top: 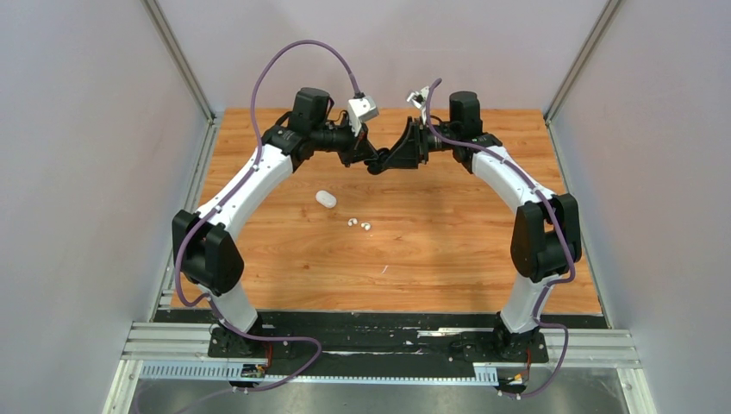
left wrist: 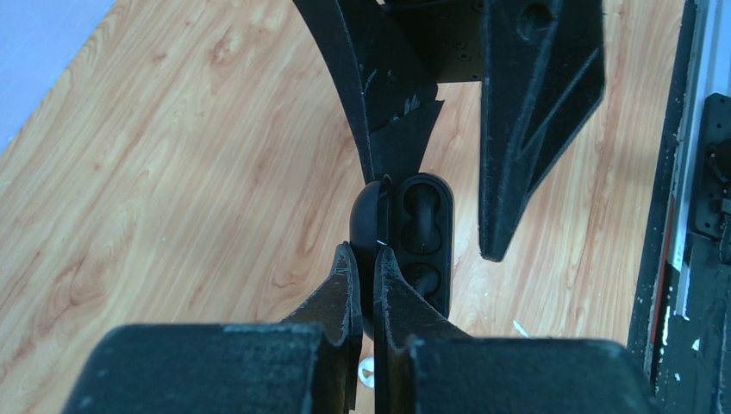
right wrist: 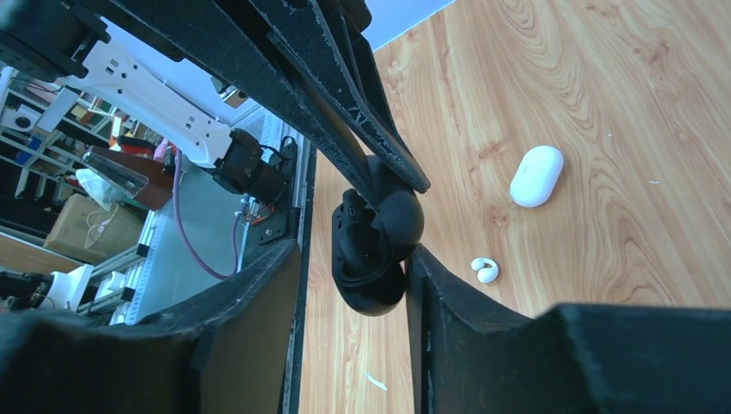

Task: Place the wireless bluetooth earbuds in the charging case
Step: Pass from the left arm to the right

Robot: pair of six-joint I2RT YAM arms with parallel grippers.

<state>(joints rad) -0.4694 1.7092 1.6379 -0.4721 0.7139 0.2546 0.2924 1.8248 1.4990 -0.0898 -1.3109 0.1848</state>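
I can read no text, label, brand or number in any of my views. The black charging case [left wrist: 422,233] shows me only plain moulded plastic. The white case [right wrist: 536,176], to the right of it in the right wrist view, is unmarked on the side I see.

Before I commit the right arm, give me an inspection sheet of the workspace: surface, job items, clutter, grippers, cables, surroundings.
Surface: wood-grain tabletop.
Job's things: black charging case open, held above the table; what its wells hold is unclear. White case closed, lying on the table; two white earbuds loose beside it.
Clutter: a few small white flecks.
Grippers: left gripper shut on the black charging case; right gripper open, fingers either side of it.
Cables: purple cables along both arms.
Surroundings: plain walls, metal rail at near edge.
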